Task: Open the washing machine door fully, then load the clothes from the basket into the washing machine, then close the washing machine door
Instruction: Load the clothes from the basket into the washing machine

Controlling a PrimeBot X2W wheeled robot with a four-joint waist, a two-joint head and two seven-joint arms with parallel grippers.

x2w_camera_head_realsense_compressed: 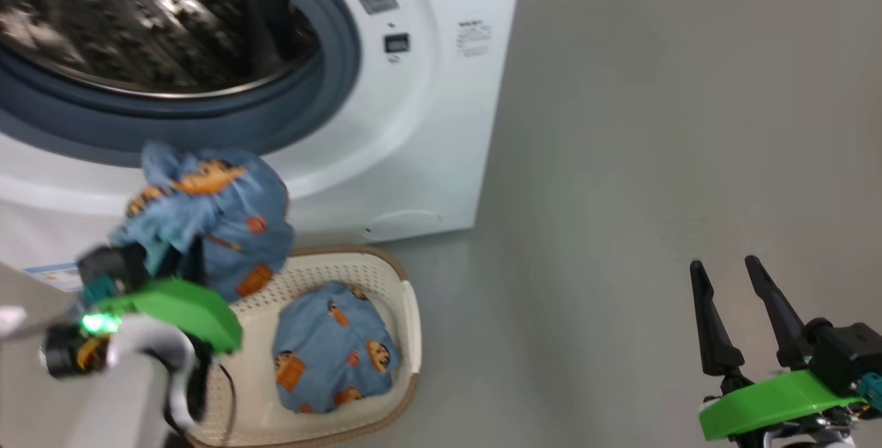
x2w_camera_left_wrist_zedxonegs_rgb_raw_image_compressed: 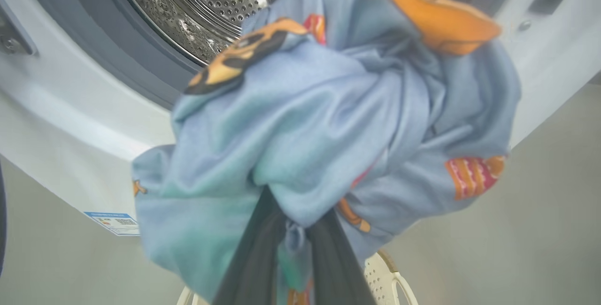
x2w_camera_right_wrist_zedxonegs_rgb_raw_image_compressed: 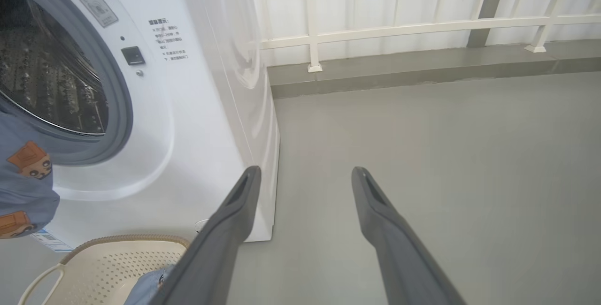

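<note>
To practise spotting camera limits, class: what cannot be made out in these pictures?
Tips of the left hand: left wrist view, buried in the held clothes.
Basket floor: head view, covered by the second bundle.
Printed notice on the washing machine: head view, too small.
Drum: head view, blurred, cut by top edge.

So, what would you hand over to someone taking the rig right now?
Left gripper: shut on one clothes bundle, held above the basket, just below the drum mouth of the washing machine.
Right gripper: open, empty, over the floor to the right.
Second clothes bundle: in the basket, which sits on the floor before the machine.
Done: drum mouth uncovered, first bundle picked up.
Left: put this bundle in the drum, load the second, close the door.
</note>
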